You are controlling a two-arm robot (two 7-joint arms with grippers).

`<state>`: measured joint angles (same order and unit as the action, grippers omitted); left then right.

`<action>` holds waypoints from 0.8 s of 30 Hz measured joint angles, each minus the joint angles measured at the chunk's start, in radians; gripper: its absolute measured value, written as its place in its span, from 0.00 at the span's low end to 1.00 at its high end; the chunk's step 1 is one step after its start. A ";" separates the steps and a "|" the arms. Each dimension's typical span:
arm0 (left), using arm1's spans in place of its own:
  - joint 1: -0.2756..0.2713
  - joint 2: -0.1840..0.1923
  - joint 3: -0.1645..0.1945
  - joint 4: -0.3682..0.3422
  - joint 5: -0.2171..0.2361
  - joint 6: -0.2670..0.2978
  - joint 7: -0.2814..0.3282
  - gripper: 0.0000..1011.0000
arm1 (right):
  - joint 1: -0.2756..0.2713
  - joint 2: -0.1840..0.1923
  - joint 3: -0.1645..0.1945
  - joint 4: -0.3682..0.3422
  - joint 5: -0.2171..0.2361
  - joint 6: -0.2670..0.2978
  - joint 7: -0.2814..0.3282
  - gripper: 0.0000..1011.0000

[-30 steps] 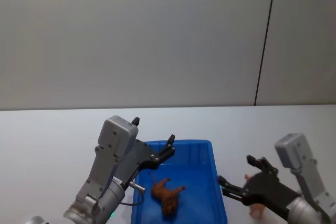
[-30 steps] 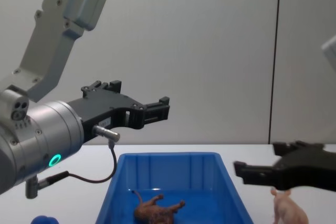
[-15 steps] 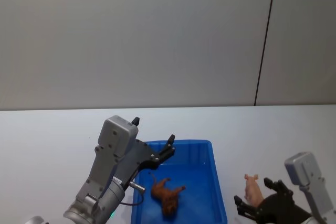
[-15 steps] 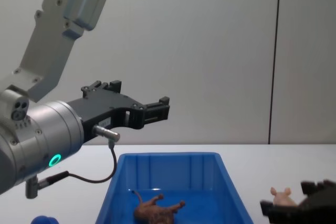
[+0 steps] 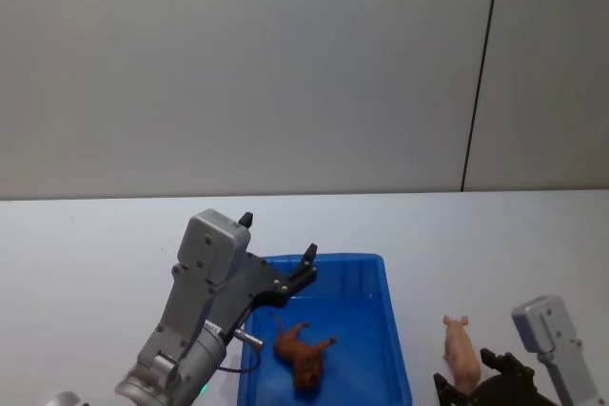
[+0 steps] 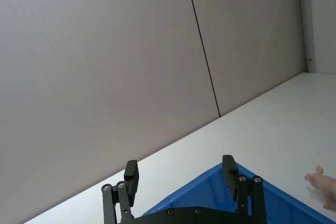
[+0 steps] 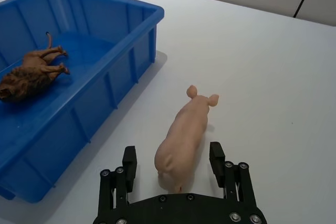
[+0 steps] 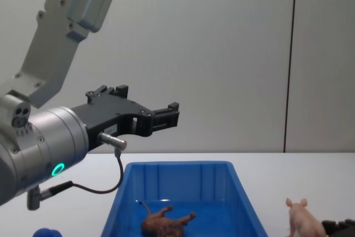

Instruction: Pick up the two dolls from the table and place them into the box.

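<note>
My right gripper point(image 7: 173, 155) sits low over the flat white surface point(image 7: 273, 77). Its jaws are spread wide and empty, one on either side of the hindquarters of the pale pink plastic pig figurine point(image 7: 184, 135). The pig stands upright on the surface with its head pointing away from me, just beside the right wall of the box but not touching it.

I judge this to be the grasp step: one doll is in the box and this one is left. To do it well I should ease forward a little, so the pads point(image 7: 216, 153) meet the fattest part of the belly rather than the tapering rump. I should keep them just clear of the surface and close evenly. The body looks smooth, rounded and hard, so a pinch near the end would likely squirt it out. The thin legs and upright ears are poor places to press.

To the left of the pig lies the large rectangular bright blue plastic box point(image 7: 152, 11), glossy, with ribbed inner walls and a thick rim. On its floor the reddish-brown four-legged animal figurine point(image 7: 31, 72) lies on its side, rough-textured, with a thin tail. My left gripper point(image 5: 278, 240) hangs above the box's left side, unclenched and holding nothing. Farthest off is a plain grey wall point(image 5: 285, 64) with one dark vertical seam.
</note>
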<state>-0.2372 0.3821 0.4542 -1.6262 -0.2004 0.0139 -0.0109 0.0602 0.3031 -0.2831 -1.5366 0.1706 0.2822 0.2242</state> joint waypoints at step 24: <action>0.000 0.000 0.000 0.000 0.000 0.000 0.000 0.99 | -0.013 -0.004 0.005 -0.044 0.000 -0.099 -0.054 0.37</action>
<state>-0.2372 0.3821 0.4543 -1.6262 -0.2004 0.0139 -0.0109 0.0468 0.2994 -0.2778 -1.5802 0.1708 0.1834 0.1706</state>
